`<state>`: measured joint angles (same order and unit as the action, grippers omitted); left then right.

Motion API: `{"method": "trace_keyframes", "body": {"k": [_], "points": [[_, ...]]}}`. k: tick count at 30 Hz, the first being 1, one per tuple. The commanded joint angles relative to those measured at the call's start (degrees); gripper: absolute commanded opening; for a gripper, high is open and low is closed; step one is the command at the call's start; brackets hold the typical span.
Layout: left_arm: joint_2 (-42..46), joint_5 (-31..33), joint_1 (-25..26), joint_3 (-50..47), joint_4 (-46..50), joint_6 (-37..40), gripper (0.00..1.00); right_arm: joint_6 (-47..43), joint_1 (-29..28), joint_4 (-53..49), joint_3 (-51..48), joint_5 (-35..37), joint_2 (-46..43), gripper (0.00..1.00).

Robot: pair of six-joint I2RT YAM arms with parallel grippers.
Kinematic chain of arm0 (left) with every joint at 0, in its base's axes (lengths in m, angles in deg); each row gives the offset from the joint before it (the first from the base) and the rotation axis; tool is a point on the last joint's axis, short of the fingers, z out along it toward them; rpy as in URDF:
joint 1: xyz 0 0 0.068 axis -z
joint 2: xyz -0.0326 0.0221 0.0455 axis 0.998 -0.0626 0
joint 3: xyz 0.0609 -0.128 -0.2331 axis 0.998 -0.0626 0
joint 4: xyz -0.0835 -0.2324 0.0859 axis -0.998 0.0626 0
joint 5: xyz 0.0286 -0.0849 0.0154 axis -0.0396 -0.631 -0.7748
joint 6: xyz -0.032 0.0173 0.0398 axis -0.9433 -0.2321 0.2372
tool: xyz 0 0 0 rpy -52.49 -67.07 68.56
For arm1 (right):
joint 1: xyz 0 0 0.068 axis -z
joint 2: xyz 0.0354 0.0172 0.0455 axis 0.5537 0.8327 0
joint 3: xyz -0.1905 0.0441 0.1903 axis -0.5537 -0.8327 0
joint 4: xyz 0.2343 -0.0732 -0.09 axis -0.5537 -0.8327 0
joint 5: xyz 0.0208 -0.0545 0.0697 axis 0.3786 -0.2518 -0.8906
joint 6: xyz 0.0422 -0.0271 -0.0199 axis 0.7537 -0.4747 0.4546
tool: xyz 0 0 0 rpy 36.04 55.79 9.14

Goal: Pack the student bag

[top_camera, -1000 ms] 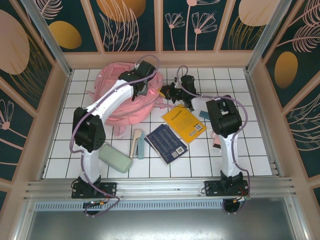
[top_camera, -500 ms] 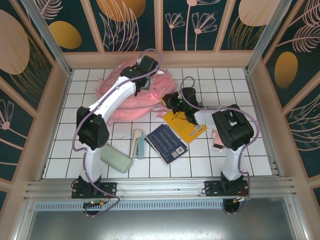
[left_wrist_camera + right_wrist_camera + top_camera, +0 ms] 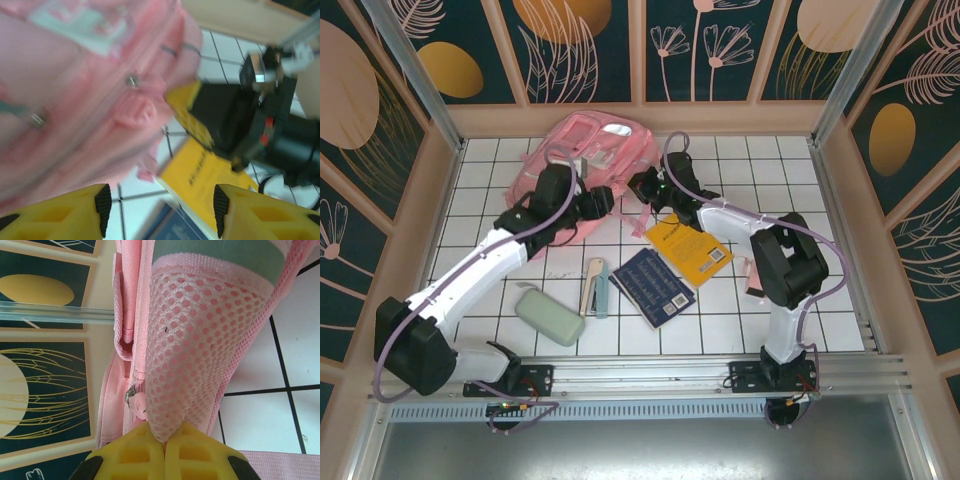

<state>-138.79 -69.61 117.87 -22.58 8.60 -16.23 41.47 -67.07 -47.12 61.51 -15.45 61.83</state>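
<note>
Your right gripper [image 3: 164,432] was pressed together, pinching the mesh side pocket [image 3: 200,340] of the student bag [image 3: 582,150] at the bag's right end. The bag sat far middle-left on the surface [image 3: 830,310], long axis roughly left to right, front pockets tipped up toward the top camera. Your left gripper [image 3: 604,200] was spread with nothing between its fingers, just beside the bag's near edge. In the wrist view the bag lay ahead and to its left. The left looked like the free gripper for picking.

Loose things lay nearer you: yellow book [image 3: 688,248] just nearside of the right gripper, dark blue book [image 3: 653,285], green case [image 3: 548,315], slim stationery pieces [image 3: 595,287]. The right arm crossed beside the yellow book, so reaching that looked awkward. Couldn't tell if the bag's zip was open.
</note>
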Motion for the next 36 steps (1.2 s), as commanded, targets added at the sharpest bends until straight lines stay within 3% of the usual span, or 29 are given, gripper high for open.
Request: {"method": "trace_keyframes", "body": {"k": [1,4,11,16,23,33,36], "points": [[-2.4,-8.4,1.3,-5.6,-15.8,-5.6,0.59,-1.7,-0.5,0.2,2.5,-0.6,-2.2,0.0],[-3.3,-11.3,2.5,-10.1,-23.0,-6.6,0.59,-1.8,-1.2,-1.5,3.6,-0.2,-2.2,0.0],[-4.8,-7.4,3.0,-16.8,-34.5,-8.8,0.6,-0.3,-2.2,-2.0,4.8,-1.2,-2.6,0.0],[-2.7,1.3,3.0,-19.0,-33.8,-6.9,0.58,0.8,-2.1,-1.3,4.6,-2.6,-3.2,0.0],[-6.6,7.1,3.0,-15.8,-26.4,-4.7,0.56,1.9,-2.2,-1.9,6.1,-4.0,-3.4,0.0],[-8.0,-2.8,3.6,-18.0,-33.1,0.8,0.41,0.7,-2.2,-5.4,9.7,-5.3,-2.4,0.0],[-6.9,-0.8,3.9,-21.1,-37.6,0.9,0.5,0.2,-2.4,-5.3,9.7,-5.5,-2.8,0.0]]}}
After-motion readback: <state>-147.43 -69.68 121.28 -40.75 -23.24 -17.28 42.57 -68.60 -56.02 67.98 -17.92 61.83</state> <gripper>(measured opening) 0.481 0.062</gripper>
